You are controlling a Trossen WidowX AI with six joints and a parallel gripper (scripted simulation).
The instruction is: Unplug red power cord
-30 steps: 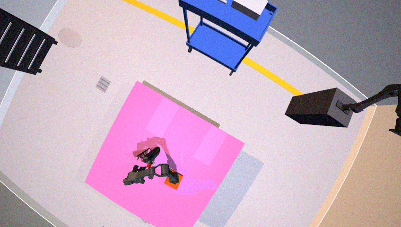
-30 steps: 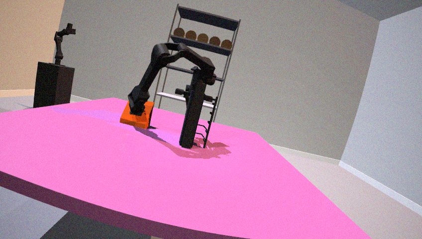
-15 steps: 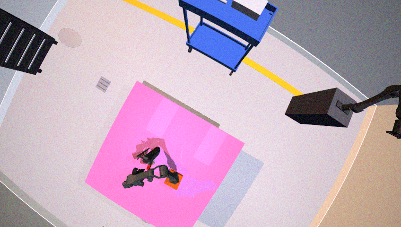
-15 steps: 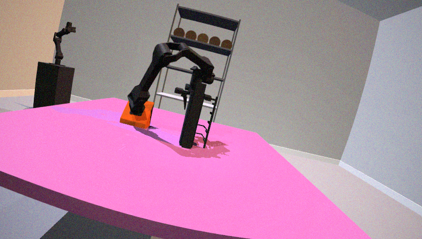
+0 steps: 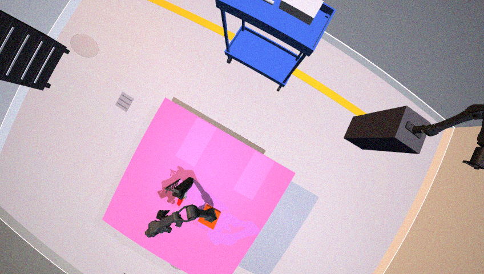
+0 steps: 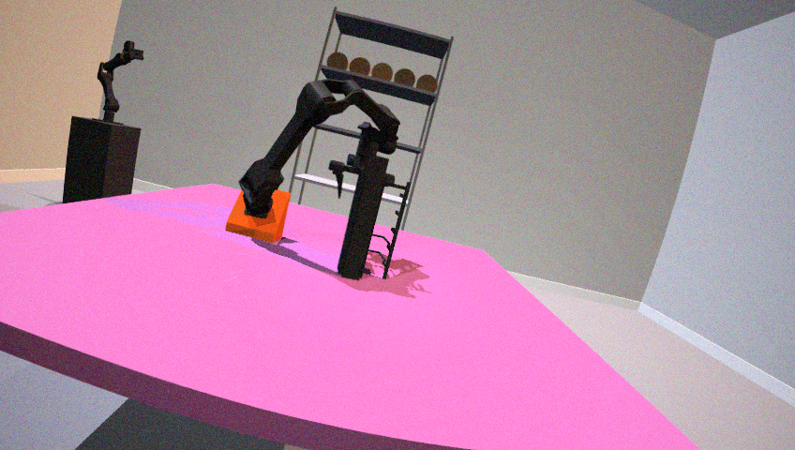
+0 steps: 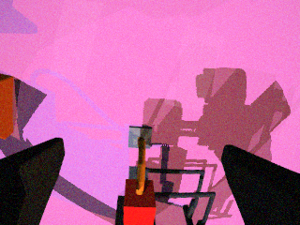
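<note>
The tool [image 7: 146, 206], its two dark fingers spread wide and gripping nothing. Between them, touching neither, sits the red block-shaped plug [image 7: 139, 216] atop the tall black upright power strip [image 6: 361, 222], which stands on the pink tabletop [image 6: 223, 312].

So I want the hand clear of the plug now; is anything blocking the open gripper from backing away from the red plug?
Nothing visible does. In the wrist view the gripper is open, its fingers spread well to either side of the red plug, not touching it. Mostly pink table shows around them.
</note>
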